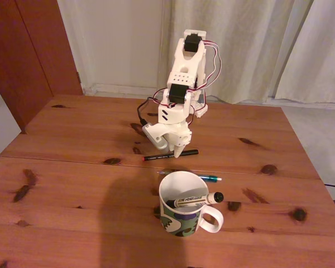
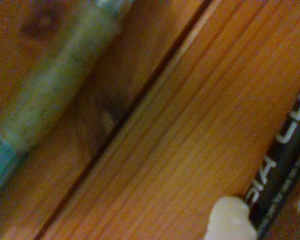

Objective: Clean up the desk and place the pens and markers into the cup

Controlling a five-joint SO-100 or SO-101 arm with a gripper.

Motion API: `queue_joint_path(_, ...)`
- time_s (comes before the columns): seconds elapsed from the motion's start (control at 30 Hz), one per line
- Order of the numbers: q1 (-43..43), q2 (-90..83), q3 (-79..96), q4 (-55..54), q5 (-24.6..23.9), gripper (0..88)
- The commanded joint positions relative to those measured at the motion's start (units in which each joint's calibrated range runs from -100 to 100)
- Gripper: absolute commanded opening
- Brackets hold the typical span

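Gripper (image 1: 178, 152) tip down on thin black pen (image 1: 171, 155); whether clamped, cannot tell.
Reddish knotty pine desk (image 1: 72, 184) before pale curtains (image 1: 251, 44); camouflage ceramic mug (image 1: 184, 215) at six o'clock holds white marker (image 1: 198, 199), teal pen (image 1: 209, 178) just behind.

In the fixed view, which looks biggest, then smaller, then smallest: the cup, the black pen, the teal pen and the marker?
1. Cup, clearly biggest.
2. Black pen, longest of the pens.
3. Teal pen and marker: unsure. The cup's rim hides part of the teal pen, and the marker sits partly inside the cup, though it looks thicker.
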Motion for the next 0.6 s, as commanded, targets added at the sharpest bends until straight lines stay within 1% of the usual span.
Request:
queue_joint_path(0.0, -0.2, -2.7, 0.0, -0.9, 0.4, 10.9)
queue_joint_path(0.33, -0.4, -2.7, 2.7, -0.9, 0.4, 10.6)
queue_joint_path(0.4, -0.4, -2.7, 2.7, -0.9, 0.4, 6.9)
queue_joint_path(0.47, -0.4, -2.7, 2.7, -0.9, 0.4, 0.0)
queue_joint_path(0.57, -0.4, -2.7, 2.1, -0.9, 0.4, 1.0)
